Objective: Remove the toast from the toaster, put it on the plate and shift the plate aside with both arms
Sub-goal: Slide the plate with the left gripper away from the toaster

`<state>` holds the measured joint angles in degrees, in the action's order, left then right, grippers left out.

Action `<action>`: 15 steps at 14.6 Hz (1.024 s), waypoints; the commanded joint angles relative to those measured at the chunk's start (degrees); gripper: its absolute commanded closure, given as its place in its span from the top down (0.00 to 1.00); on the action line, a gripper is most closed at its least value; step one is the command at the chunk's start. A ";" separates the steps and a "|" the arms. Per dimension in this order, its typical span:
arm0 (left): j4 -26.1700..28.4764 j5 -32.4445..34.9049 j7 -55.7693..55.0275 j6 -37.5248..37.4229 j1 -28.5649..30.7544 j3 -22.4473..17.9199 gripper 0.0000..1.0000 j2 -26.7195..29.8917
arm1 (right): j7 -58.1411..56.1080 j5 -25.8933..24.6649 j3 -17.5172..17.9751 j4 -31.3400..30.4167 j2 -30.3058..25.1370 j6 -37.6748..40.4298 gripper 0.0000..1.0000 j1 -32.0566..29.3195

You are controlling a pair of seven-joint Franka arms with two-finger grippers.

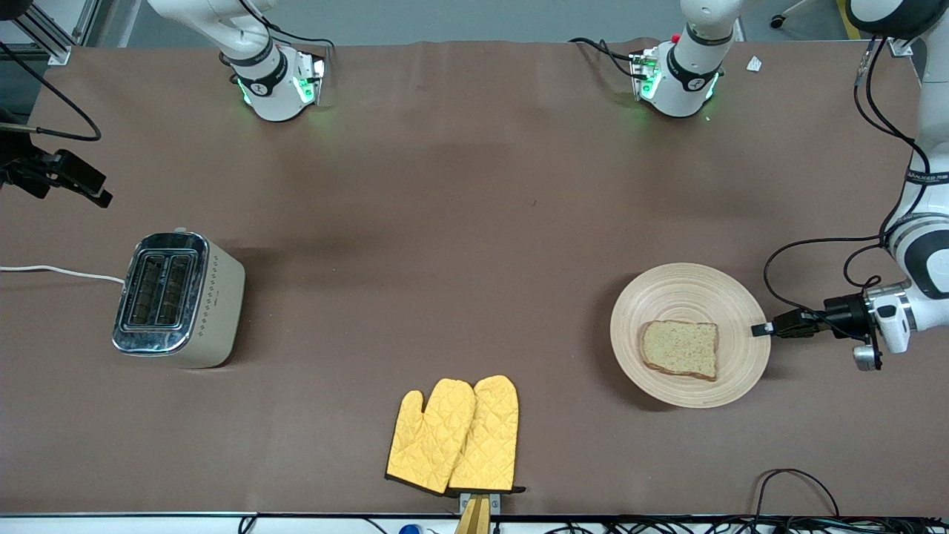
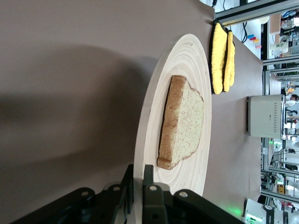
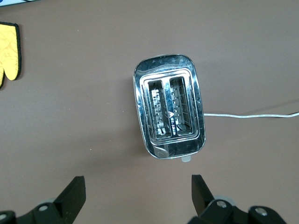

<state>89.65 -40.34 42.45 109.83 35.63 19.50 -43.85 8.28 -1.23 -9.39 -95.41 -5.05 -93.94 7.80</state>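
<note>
Table [image 1: 474, 222]: brown cloth.

Toaster [image 1: 178, 299]: toward right arm's end, both slots empty, cord trailing off table edge.

Plate [image 1: 689, 297]: toward left arm's end, held level above table.

Yellow mitts [image 1: 454, 436]: at 7 o'clock from plate, nearer front camera, unused.

Toast [image 1: 680, 348]: lies flat on plate, on the half nearer front camera.

Left gripper [image 1: 764, 329]: at plate's 3 o'clock rim, fingers clamped on rim.

Right gripper [image 3: 138, 196]: over toaster, fingers wide apart, empty, waiting.

Step judged: toast delivered; moving plate aside in hand. Next calls for level pull so toast stays put.
</note>
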 commanded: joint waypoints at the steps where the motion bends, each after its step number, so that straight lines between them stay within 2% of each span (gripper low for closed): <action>1: 0.26 0.08 2.18 -1.64 2.60 0.89 0.00 -0.70 | -0.55 0.00 0.34 -0.48 -0.92 0.34 1.00 -0.33; 7: 1.75 0.08 4.83 -1.64 5.94 0.80 0.01 -4.66 | -0.55 0.00 0.34 -0.57 -1.01 0.34 1.00 -0.33; 8: 1.93 0.08 4.92 -1.55 6.12 0.71 0.04 -4.75 | -0.55 0.00 0.34 -0.57 -1.01 0.34 1.00 -0.33; 9: 1.93 0.17 4.92 -1.55 6.12 0.54 0.19 -4.75 | -0.55 0.00 0.34 -0.57 -1.01 0.34 1.00 -0.33; 10: 1.93 0.17 4.92 -1.64 6.12 -0.16 0.41 -4.58 | -0.55 0.00 0.34 -0.57 -1.01 0.34 1.00 -0.33; 11: 1.76 0.35 4.83 -1.55 6.12 -0.60 0.77 -4.40 | -0.55 0.00 0.34 -0.57 -1.01 0.34 1.00 -0.33; 12: 1.32 0.78 4.66 -1.55 6.12 -0.61 1.00 -4.31 | -0.55 0.00 0.34 -0.57 -1.01 0.34 1.00 -0.33; 15: -2.36 6.92 1.33 -1.02 5.60 -0.52 1.00 -2.56 | -0.55 0.00 0.34 -0.57 -1.10 0.34 1.00 -0.33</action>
<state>89.22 -37.06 46.29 109.59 41.60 19.11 -49.00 8.28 -1.23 -9.39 -95.41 -5.05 -93.90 7.80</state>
